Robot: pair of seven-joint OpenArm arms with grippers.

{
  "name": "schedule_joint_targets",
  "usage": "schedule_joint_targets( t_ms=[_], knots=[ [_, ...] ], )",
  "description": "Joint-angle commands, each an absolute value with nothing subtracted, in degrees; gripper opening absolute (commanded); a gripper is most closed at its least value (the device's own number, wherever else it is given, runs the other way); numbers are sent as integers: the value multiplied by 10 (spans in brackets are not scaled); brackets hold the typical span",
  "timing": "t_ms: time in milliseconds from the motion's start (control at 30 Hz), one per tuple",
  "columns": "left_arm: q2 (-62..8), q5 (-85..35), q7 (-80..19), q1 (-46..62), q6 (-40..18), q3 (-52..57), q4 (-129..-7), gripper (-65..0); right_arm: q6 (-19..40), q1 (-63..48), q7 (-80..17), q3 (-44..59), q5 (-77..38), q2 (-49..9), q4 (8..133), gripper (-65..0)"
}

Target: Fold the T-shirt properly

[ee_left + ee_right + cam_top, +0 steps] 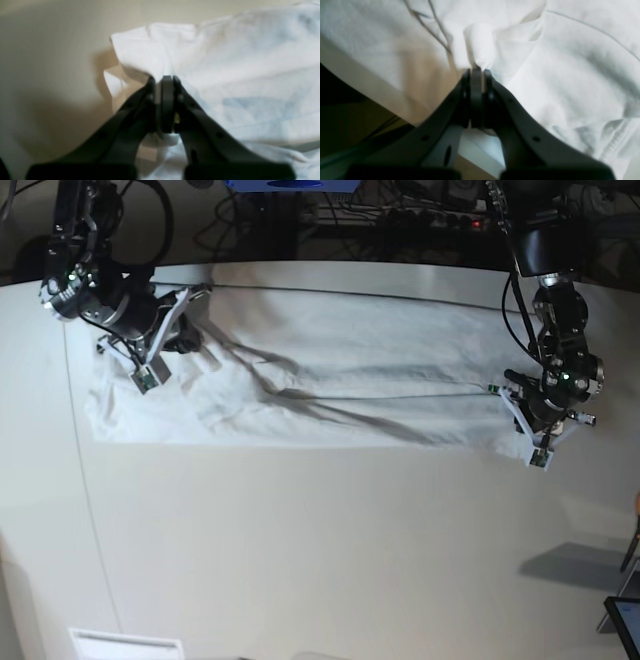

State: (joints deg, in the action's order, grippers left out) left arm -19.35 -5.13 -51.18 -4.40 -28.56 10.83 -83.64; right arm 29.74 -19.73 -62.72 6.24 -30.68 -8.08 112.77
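In the left wrist view the left gripper [163,80] sits closest to the lens, its dark fingers [150,87] clenched on a pinch of the white T-shirt [225,65]; the cloth rises from the nip and spreads away to the right, with bare tabletop [50,50] on the other side. The picture is soft, so the seam or hem it holds cannot be made out. The right wrist view gives the same close look at the right gripper [477,71], pressed together on a small bunched fold of the shirt — here a stitched hem shows at lower right, and the table's edge with dark floor beyond at lower left. Only the base view shows the whole layout: the T-shirt lies stretched in a long wrinkled band along the far edge of the tabletop, one gripper at each end. There the grippers are small and their fingertips are visible.
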Motion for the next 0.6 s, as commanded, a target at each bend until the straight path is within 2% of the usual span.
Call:
schedule_joint_targets(
  t_ms=[0, 333, 567],
  knots=[
    [-202, -53, -504, -53, -284, 111, -848, -650, 307, -199, -621, 64, -312, -86, 1137, -649],
    [-202, -53, -504, -52, -284, 111, -848, -650, 325, -225, -618, 59, -313, -137, 1137, -649],
    [-200, -53, -505, -52, -285, 111, -862, -650, 325, -220, -618, 59, -311, -135, 1136, -647]
  ],
)
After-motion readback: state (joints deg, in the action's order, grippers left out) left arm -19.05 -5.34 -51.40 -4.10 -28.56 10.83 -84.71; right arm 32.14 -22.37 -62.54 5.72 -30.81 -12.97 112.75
